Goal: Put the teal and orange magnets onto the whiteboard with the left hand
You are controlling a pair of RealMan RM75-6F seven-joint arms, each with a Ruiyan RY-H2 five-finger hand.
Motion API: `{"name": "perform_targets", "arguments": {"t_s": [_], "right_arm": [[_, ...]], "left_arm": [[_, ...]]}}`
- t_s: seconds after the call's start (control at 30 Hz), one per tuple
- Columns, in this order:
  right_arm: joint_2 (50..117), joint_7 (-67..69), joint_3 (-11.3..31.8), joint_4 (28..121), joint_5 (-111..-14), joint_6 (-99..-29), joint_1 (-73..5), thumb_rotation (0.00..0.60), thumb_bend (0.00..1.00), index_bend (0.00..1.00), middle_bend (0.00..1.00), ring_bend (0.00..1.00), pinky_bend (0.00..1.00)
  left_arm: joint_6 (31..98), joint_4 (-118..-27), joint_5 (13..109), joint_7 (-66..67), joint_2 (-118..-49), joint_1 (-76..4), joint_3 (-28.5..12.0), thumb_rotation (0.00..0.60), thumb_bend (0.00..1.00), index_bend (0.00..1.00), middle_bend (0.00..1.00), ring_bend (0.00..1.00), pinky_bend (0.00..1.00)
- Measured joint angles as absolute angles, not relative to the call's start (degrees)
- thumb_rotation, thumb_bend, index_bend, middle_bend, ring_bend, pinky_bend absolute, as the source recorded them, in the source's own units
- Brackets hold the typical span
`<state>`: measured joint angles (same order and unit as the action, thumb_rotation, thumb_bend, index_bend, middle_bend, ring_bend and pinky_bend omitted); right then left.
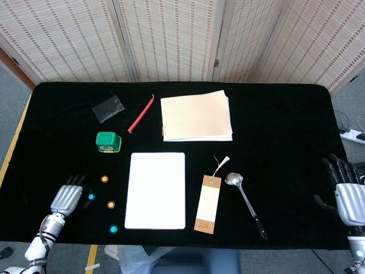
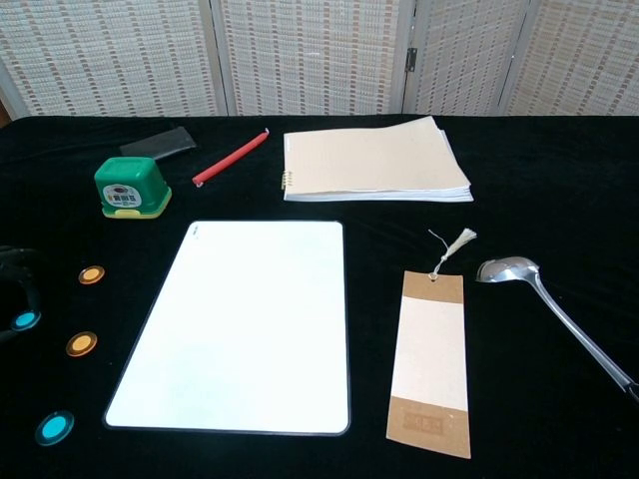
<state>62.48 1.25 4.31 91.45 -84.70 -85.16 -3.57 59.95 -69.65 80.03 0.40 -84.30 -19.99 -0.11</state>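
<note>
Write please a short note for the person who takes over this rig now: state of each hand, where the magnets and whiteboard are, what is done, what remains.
Left hand: low at the table's left edge, fingers around a teal magnet; whether it grips it, I cannot tell.
Right hand: open, idle at the far right, holding nothing.
Whiteboard: flat at centre, bare.
Orange magnets and the second teal magnet: on the cloth left of the whiteboard.
Done: no magnet placed.
Left: all four magnets onto the whiteboard, with the left hand.

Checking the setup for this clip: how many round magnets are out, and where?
4, all on the cloth left of the whiteboard: two orange magnets, one teal magnet at the left hand fingertips, another teal magnet near the front edge. None on the board.
</note>
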Motion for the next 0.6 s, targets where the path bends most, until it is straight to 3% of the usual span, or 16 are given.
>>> {"name": "perform_targets", "arguments": {"t_s": [0.2,0.6], "right_arm": [[62.5,1.3,4.3,91.5,-84.8,-85.2,-3.5,0.6,0.27,0.0,0.0,0.0,0.0],[62.1,1.3,4.5,91.8,-85.1,-85.8,-3.4,0.6,0.27,0.0,0.0,0.0,0.0]], "left_arm": [[60.2,-69.0,80.0,-0.1,-84.6,-20.0,-0.1,0.6,0.41,0.52,0.15,0.04,0.0],[62.3,-74.0,82.1,-0.3,-82.5,-21.2,-1.0,0.6,0.42,0.52,0.16,0.04,0.0]]}}
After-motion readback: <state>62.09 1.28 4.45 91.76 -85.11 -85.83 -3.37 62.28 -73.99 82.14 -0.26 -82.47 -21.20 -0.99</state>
